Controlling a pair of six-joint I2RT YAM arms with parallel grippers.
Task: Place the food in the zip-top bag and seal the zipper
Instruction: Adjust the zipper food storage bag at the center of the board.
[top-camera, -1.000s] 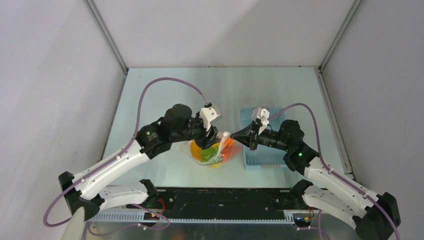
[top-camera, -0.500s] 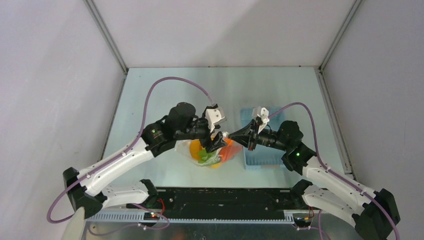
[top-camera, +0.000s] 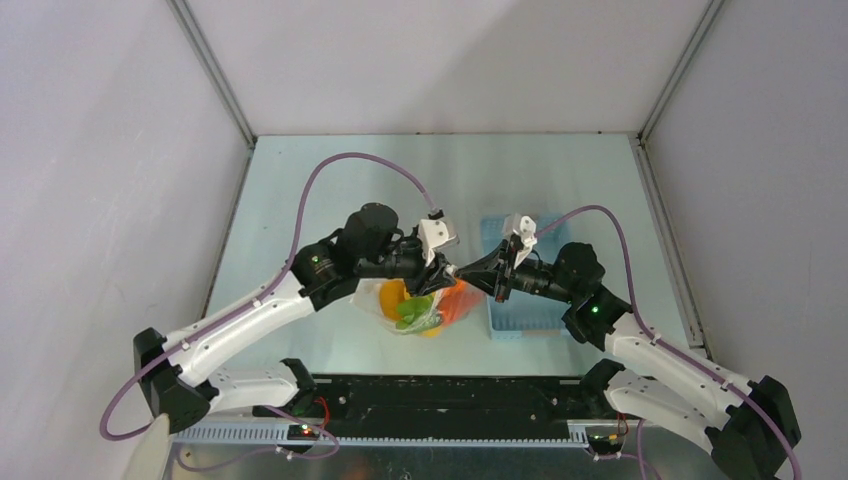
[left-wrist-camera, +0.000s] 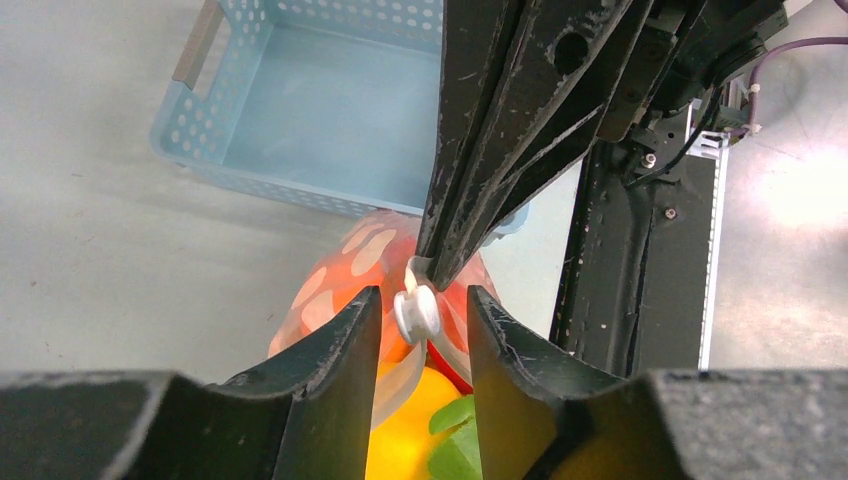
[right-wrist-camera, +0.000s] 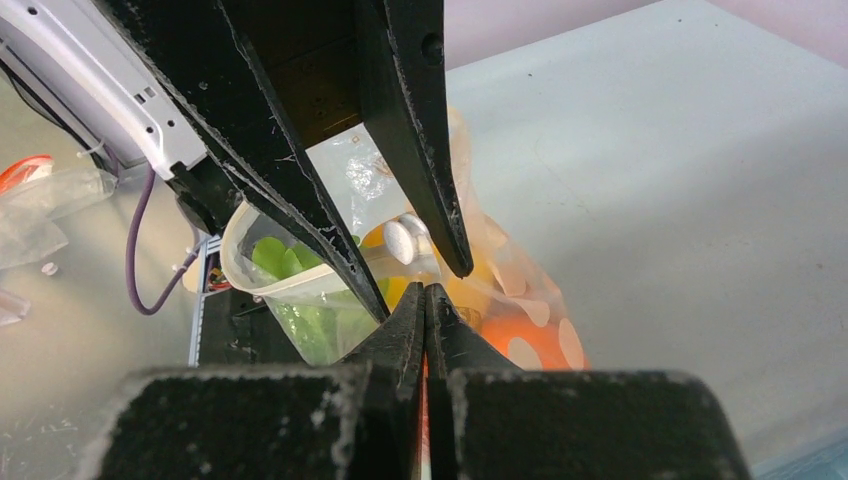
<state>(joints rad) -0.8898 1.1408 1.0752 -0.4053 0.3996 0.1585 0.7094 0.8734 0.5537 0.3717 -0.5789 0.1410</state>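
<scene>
Above the table (left-wrist-camera: 120, 250), right fingers (left-wrist-camera: 480, 190) clamp the bag's (left-wrist-camera: 345, 265) zipper (left-wrist-camera: 418, 268) end to steady it. Just beside, left fingers (left-wrist-camera: 330, 350) straddle the slider (left-wrist-camera: 417, 312), unclenched, poised to pull it shut.

The top view looks down from above the near edge, taking in the table (top-camera: 330, 180). The wrist views face each other at close range, left looking right, right looking left, sharing the zip-top bag (left-wrist-camera: 345, 265).

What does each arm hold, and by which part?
The right gripper pinches the clear dotted plastic zip-top bag by its white zipper strip. The left gripper holds nothing; its jaws straddle the small white slider.
</scene>
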